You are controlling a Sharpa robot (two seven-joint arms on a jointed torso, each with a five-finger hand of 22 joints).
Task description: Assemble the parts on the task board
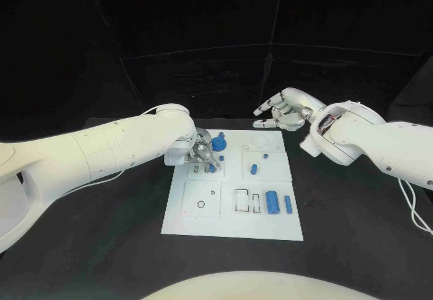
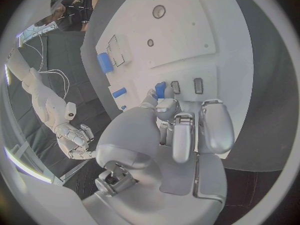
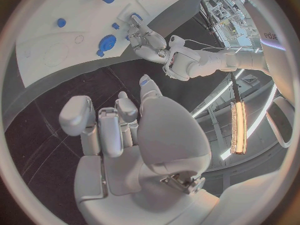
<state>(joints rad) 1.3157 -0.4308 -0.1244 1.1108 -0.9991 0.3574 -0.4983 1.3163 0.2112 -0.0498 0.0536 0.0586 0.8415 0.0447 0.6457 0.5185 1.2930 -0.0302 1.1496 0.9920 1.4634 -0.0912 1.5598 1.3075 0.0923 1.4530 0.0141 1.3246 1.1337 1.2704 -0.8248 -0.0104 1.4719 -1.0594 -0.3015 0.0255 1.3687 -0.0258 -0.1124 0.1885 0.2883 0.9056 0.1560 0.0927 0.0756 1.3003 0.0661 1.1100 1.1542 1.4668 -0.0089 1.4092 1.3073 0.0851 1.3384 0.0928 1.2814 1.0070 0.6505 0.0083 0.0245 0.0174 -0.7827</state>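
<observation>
Black table, task board (image 1: 185, 225) part-built: your left hand (image 1: 204, 154) pinches a blue part (image 1: 211, 167); loose cylinders (image 1: 273, 203) remain; right hand (image 1: 284, 107) empty, fingers curled.

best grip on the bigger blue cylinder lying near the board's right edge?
Pinch the blue cylinder across its long sides at mid-length, coming straight down. It lies flat on the white board, beside a slimmer blue peg, so the gap there looks tight.

Black table (image 1: 108, 250) under white plate; dark backdrop (image 1: 216, 56) behind.
</observation>
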